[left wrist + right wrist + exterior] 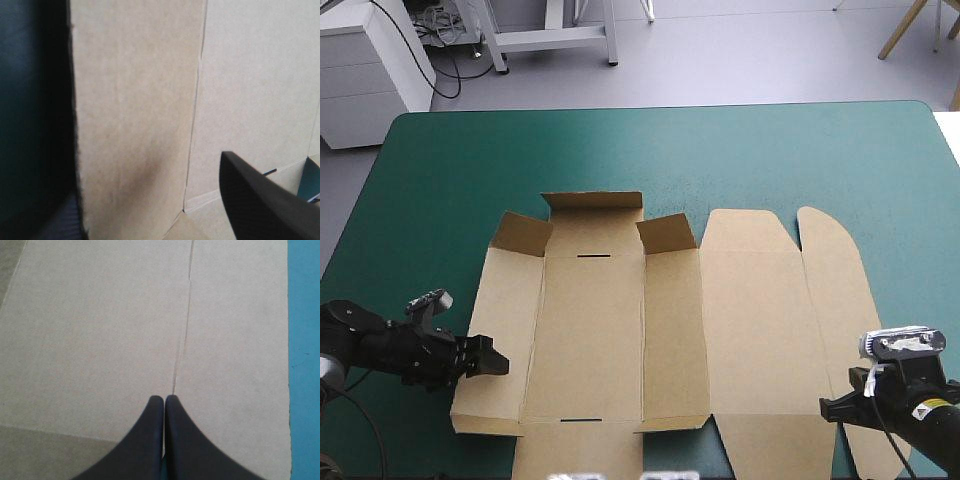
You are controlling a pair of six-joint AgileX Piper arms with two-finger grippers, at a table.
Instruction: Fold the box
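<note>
Reaching in low from the bench's (440,170) left edge, the left arm (380,345) lies stretched almost level, and the left pincer (498,362) sits at the outer edge of the box (590,340), toward the near corner of its leftmost panel. In the left wrist view its two fingers stand wide apart. One finger (260,200) hangs over the brown board, and the other finger (60,227) shows only dimly by the board's outer edge, which runs between them. They grip nothing.

The right arm (920,410) comes in at the bench's near right corner. The right pincer (164,399) is over the board with its black fingers (145,440) pressed together into one point and no sheet between them. The tip lies at a crease (182,340) between the two rightmost panels, with the narrower panel and then the teal-green cover to one side. Whether the tip touches the board I cannot tell.

One box lies in the middle of the bench, a cut brown sheet that is mostly flat. Three flaps at its far side are raised: the far flap (592,200) and two small corner flaps (520,235), one on either side of it. Two long panels (750,320) with rounded far ends lie flat on the right. Two short slits (593,256) show in the middle panel, one by the far fold and one by the near fold.
</note>
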